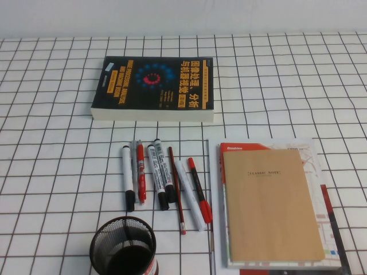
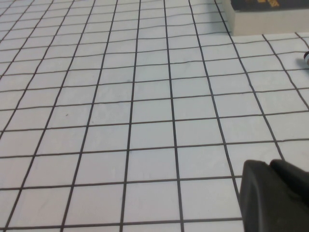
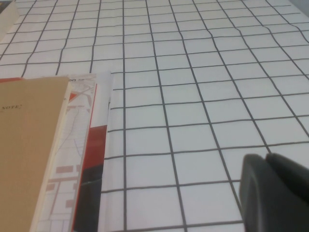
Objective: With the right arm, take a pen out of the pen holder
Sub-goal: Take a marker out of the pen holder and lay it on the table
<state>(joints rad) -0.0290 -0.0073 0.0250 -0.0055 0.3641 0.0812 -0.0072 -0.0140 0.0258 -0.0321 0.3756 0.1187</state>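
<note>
Pen holder [image 1: 123,229]: a black mesh cup standing upright at the near edge of the table [image 1: 51,172], a little to my left of centre. That position puts its open mouth within top-down reach of either arm. No pen rises above the rim. The interior is dark, so I cannot confirm whether anything lies at the bottom.

Row of pens [image 1: 157,177]: eight markers, pens and a pencil lie flat on the checked cloth just beyond the holder, roughly parallel, close together or touching. Lying flat, none can roll into the holder's mouth or block a descent into it.

Right gripper [image 3: 270,188]: outside the high view. It hangs low over bare cloth, near the edge of the notebook stack [image 3: 29,145] topped by the brown "Classic Note" notebook [image 1: 269,200]. My fingers are pressed together with nothing between them. This is a parked posture, well apart from the holder.

Left gripper [image 2: 273,193]: also outside the high view, low over bare cloth, with a corner of the thick book [image 2: 270,14] ahead of it. Whether it is open or closed cannot be determined. It has no part in this task.

Assessment: the holder appears to hold no reachable pen, so the task looks either finished or unable to proceed. If a pen does remain inside, I must first spread my right fingers, then centre over the mouth and descend vertically to avoid striking the mesh rim.
</note>
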